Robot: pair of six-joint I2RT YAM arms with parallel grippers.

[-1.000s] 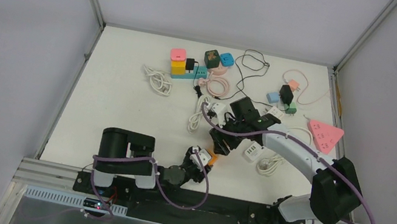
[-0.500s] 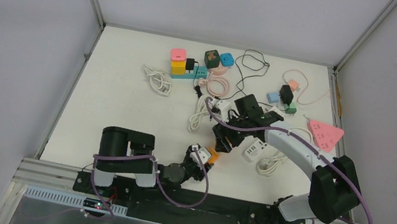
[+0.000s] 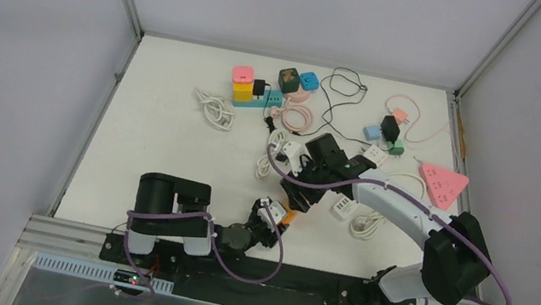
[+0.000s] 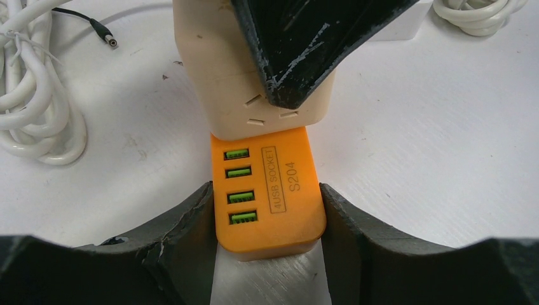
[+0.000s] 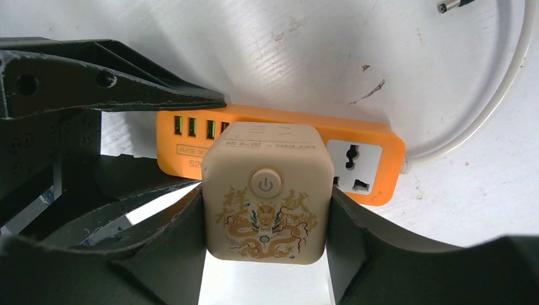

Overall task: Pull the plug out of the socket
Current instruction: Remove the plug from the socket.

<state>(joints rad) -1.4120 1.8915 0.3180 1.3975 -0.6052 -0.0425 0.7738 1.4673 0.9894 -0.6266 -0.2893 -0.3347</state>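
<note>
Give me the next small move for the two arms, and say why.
Probably draw the right pincer straight away from the orange socket strip while the left pincer holds firm. Each is closed on its part: the right on the cream cube plug, the left on the strip. The cube sits flush against the strip, not yet free.

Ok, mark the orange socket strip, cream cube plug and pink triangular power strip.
orange socket strip point(image 4: 299, 219): left wrist view, bare top face beside USB ports.
cream cube plug point(image 5: 267, 219): right wrist view, dragon-printed face below the power button.
pink triangular power strip point(image 3: 444, 183): top external view, middle of its top face.
</note>
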